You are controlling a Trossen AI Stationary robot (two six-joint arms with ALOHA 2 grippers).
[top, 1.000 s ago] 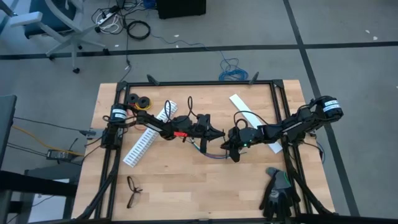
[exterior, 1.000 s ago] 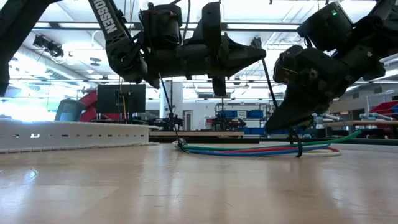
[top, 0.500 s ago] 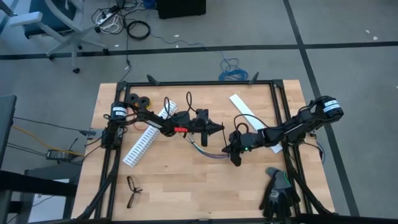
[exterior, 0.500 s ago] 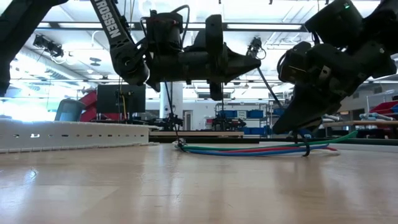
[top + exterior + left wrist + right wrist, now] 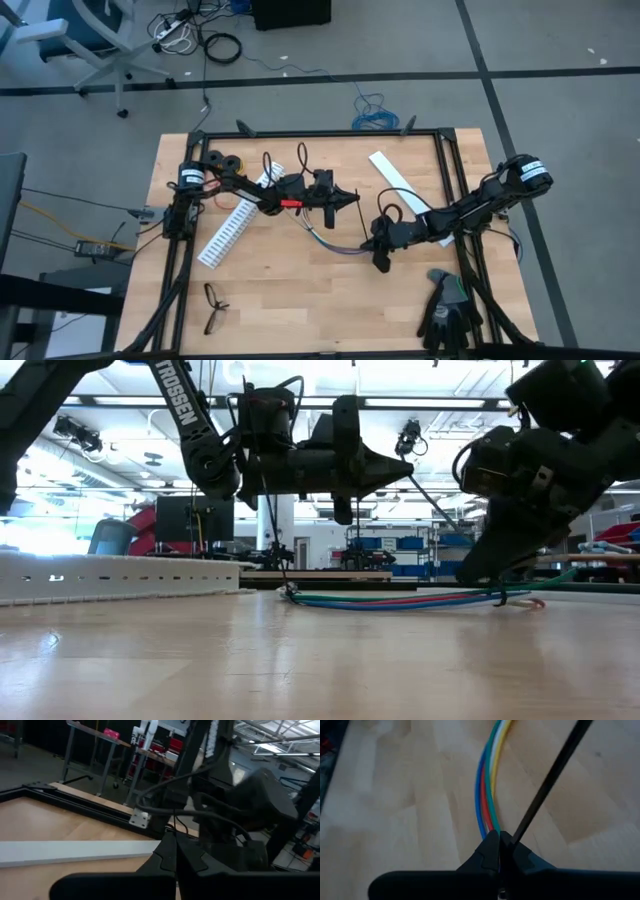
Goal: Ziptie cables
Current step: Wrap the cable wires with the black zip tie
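**Readable text: 1 brand marking**

The only lettering that can be read is on the left arm (image 5: 190, 420) in the low view: white capital letters running down its dark upper link, reading "TROSSEN". The high view shows pale labels on the arm bases, but their print is too small to read. No numbers or signs can be read on the table, on the things lying on it, or in the room behind.
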